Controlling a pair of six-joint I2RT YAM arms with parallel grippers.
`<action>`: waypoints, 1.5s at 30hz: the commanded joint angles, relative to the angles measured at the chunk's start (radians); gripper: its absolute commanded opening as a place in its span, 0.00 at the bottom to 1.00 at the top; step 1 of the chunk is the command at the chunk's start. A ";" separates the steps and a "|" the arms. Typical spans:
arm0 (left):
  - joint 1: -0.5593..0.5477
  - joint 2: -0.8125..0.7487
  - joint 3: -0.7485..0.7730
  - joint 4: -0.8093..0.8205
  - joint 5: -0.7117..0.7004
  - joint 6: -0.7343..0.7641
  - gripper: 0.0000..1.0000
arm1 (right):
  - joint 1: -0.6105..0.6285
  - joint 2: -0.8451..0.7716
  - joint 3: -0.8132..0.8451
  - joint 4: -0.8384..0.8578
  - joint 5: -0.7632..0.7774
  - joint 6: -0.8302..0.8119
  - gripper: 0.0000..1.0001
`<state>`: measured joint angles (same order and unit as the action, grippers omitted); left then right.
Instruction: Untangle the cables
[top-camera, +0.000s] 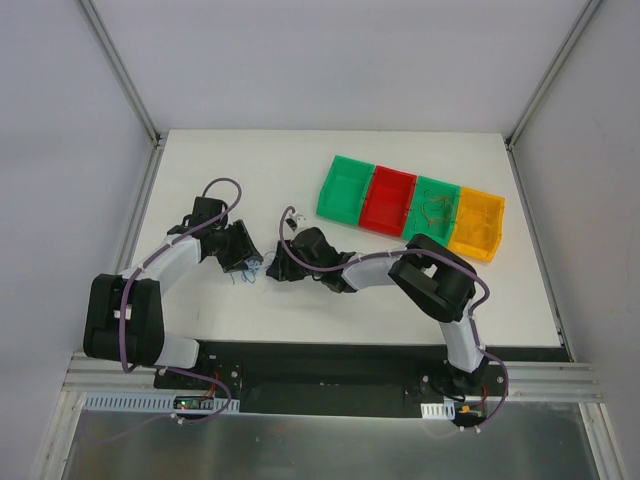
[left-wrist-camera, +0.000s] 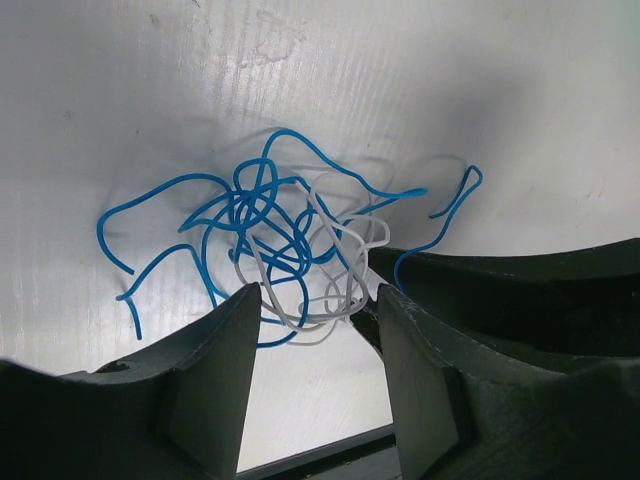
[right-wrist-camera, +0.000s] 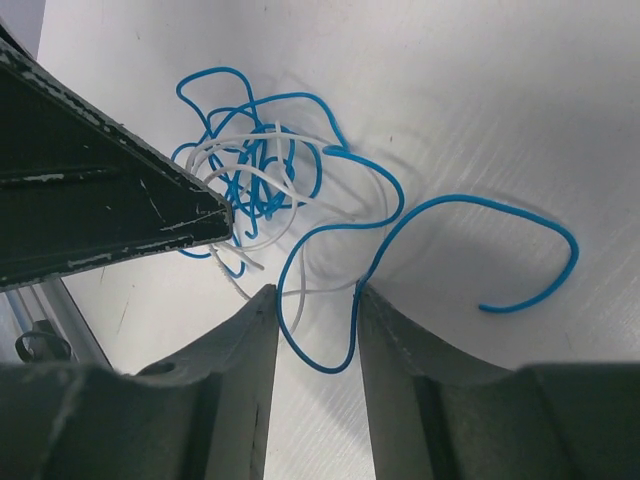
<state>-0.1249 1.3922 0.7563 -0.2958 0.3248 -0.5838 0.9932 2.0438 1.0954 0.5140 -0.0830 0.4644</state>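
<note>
Black fingers of the left tool (left-wrist-camera: 320, 300) stand apart on either side of a white loop (left-wrist-camera: 300, 326) at the near edge of the cables (left-wrist-camera: 260, 205). They are released, not yet pinching, and seem placed to take that one strand alone. The cables are a loose knot of thin blue and white wire. It lies on the white counter (left-wrist-camera: 450, 80) between the two arms, near the front and well apart from the bins.

On the knot's other side, the right tool (right-wrist-camera: 315, 300) is also unclenched. It straddles a long blue loop (right-wrist-camera: 330, 368) that trails out of the tangle. With one strand on each side, the likely aim is to draw blue and white apart.

Further right, at the back of the counter, four bins sit side by side in a slanted row. In the top view nothing shows in the first green bin (top-camera: 345, 190) or the red bin (top-camera: 392, 200). The second green bin (top-camera: 440, 181) holds a few thin wiry strands, too small to tell their colour. The yellow bin (top-camera: 485, 215) ends the row, and its contents cannot be made out.
</note>
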 joint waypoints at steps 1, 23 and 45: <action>-0.004 -0.015 0.014 0.000 -0.021 0.024 0.49 | -0.008 -0.022 -0.002 -0.002 0.012 -0.030 0.40; -0.042 -0.136 0.051 -0.005 -0.093 0.093 0.00 | -0.013 -0.128 -0.109 0.021 0.167 -0.066 0.00; -0.036 -0.533 0.155 -0.121 -0.825 0.140 0.00 | -0.287 -0.924 -0.698 0.000 0.807 -0.138 0.00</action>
<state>-0.1577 0.9245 0.8818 -0.4057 -0.2668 -0.4873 0.7242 1.2430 0.4473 0.5076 0.5777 0.4015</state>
